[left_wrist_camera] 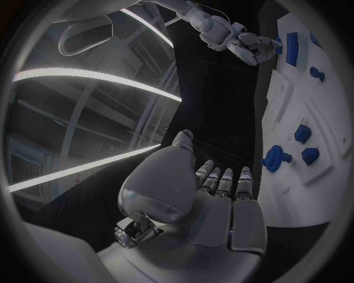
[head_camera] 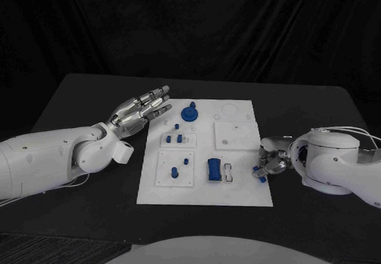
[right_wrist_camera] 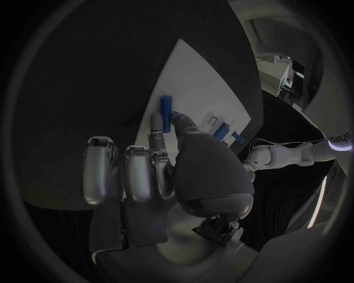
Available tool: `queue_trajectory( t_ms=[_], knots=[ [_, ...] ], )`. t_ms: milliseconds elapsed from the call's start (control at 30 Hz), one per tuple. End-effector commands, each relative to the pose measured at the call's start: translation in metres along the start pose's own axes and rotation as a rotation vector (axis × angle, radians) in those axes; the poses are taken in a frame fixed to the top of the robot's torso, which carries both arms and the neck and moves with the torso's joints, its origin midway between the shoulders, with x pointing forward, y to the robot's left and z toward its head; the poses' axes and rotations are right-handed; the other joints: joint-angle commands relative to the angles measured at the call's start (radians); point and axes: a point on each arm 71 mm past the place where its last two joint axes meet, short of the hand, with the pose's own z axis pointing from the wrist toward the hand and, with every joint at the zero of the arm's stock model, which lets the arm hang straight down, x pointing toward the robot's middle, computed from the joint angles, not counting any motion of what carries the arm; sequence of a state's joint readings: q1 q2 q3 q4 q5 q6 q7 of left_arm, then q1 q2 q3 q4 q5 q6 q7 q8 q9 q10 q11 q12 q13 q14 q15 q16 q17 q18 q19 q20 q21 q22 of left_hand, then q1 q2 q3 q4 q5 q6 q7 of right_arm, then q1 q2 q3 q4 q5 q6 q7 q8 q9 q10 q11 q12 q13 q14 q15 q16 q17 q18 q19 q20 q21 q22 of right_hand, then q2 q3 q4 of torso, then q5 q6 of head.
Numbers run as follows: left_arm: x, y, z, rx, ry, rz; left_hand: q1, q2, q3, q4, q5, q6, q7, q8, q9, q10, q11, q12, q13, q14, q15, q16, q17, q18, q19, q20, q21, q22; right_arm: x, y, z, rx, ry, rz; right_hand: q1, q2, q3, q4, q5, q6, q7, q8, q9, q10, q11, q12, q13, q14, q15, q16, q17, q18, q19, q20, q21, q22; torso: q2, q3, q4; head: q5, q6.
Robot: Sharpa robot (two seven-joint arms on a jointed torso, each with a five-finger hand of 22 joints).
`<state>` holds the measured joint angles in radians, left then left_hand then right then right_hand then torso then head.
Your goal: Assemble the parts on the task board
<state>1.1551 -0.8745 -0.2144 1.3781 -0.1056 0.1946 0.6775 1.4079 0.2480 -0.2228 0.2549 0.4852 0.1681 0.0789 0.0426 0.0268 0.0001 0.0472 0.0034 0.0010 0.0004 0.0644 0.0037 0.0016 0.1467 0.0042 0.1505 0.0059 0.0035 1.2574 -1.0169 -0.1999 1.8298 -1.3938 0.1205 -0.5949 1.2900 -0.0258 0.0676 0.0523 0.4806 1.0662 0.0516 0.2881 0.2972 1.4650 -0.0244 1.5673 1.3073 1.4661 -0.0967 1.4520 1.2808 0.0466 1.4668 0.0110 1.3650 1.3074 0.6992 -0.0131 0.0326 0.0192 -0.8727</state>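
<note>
Blue part [head_camera: 261, 172] pinched by right hand [head_camera: 274, 161], board edge

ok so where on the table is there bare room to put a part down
Bare table lies in front of the board, and behind it toward the far edge. The strip beside the board's left edge is taken by the left hand; the right edge is crowded by the right hand, which pinches a blue part.

- You'll see two glossy white arms, the left arm [head_camera: 45, 158] dotted with small dark screws.
- Each ends in a silver segmented hand: left hand [head_camera: 141, 111], right hand [head_camera: 273, 159].
- Thin white cables [head_camera: 360, 132] loop over the right arm.
</note>
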Motion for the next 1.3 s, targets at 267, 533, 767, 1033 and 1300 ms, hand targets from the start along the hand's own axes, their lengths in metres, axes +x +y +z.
queue_trajectory(
  t_ms=[267, 533, 767, 1033, 1300],
  knots=[
    [0.001, 0.000, 0.000, 0.016, 0.010, -0.015, 0.010, 0.000, 0.003, -0.004, 0.006, -0.003, 0.007, 0.004, 0.000, 0.000, 0.007, -0.003, -0.001, 0.000, -0.001, -0.004, -0.002, 0.016, -0.001, 0.007, -0.003, 0.001, 0.007, 0.002, -0.010, -0.019, -0.021, 0.143, -0.094, -0.020, 0.345, -0.238, 0.075, -0.010, 0.015, -0.015, 0.068, 0.106, 0.013, 0.004, 0.263, 0.056, 0.015, -0.002, -0.007, 0.005, 0.032, 0.014, -0.005, 0.196, -0.001, 0.0010, -0.0002, 0.000, 0.000],
    [0.001, 0.000, 0.001, 0.015, 0.011, -0.016, 0.011, 0.001, 0.004, -0.005, 0.008, -0.005, 0.008, 0.003, 0.000, 0.000, 0.008, -0.003, -0.001, 0.000, -0.002, -0.004, -0.002, 0.017, -0.001, 0.007, -0.003, 0.001, -0.003, 0.003, -0.017, -0.047, 0.005, 0.295, -0.135, -0.025, 0.413, -0.268, 0.113, -0.027, 0.026, -0.049, 0.059, 0.106, 0.022, 0.004, 0.263, 0.055, 0.022, -0.002, -0.011, 0.005, 0.031, 0.020, -0.008, 0.195, 0.000, 0.0010, -0.0005, 0.002, 0.000],
    [0.002, 0.000, 0.001, 0.014, 0.010, -0.015, 0.011, 0.001, 0.004, -0.005, 0.008, -0.005, 0.008, 0.003, 0.000, 0.000, 0.008, -0.003, -0.001, 0.000, -0.002, -0.004, -0.002, 0.017, -0.001, 0.007, -0.003, 0.001, -0.007, 0.004, -0.013, -0.059, 0.079, 0.451, -0.155, -0.024, 0.426, -0.267, 0.127, -0.028, 0.028, -0.057, 0.056, 0.106, 0.023, 0.004, 0.263, 0.054, 0.024, -0.004, -0.017, 0.006, 0.030, 0.022, -0.011, 0.194, -0.001, -0.0013, 0.0011, 0.004, 0.000],
    [0.002, 0.000, 0.001, 0.015, 0.010, -0.015, 0.012, 0.001, 0.005, -0.007, 0.009, -0.005, 0.008, 0.003, 0.000, 0.000, 0.009, -0.003, -0.001, 0.000, -0.002, -0.004, -0.002, 0.018, -0.001, 0.007, -0.003, 0.001, -0.008, 0.009, -0.001, -0.059, 0.151, 0.546, -0.167, -0.023, 0.431, -0.264, 0.139, -0.033, 0.029, -0.061, 0.055, 0.106, 0.024, 0.004, 0.263, 0.053, 0.025, -0.004, -0.020, 0.006, 0.029, 0.023, -0.012, 0.193, -0.002, -0.0015, 0.0022, 0.002, 0.000],
    [0.002, 0.000, 0.001, 0.015, 0.009, -0.015, 0.013, 0.001, 0.006, -0.008, 0.009, -0.005, 0.009, 0.003, 0.000, 0.000, 0.009, -0.003, -0.001, 0.000, -0.002, -0.004, -0.002, 0.018, -0.001, 0.007, -0.003, 0.001, -0.005, 0.013, 0.009, -0.055, 0.176, 0.587, -0.185, -0.021, 0.428, -0.257, 0.130, -0.033, 0.029, -0.061, 0.058, 0.106, 0.024, 0.004, 0.263, 0.052, 0.026, -0.006, -0.023, 0.008, 0.027, 0.025, -0.018, 0.191, 0.001, -0.0006, 0.0015, 0.005, 0.000]
  ],
)
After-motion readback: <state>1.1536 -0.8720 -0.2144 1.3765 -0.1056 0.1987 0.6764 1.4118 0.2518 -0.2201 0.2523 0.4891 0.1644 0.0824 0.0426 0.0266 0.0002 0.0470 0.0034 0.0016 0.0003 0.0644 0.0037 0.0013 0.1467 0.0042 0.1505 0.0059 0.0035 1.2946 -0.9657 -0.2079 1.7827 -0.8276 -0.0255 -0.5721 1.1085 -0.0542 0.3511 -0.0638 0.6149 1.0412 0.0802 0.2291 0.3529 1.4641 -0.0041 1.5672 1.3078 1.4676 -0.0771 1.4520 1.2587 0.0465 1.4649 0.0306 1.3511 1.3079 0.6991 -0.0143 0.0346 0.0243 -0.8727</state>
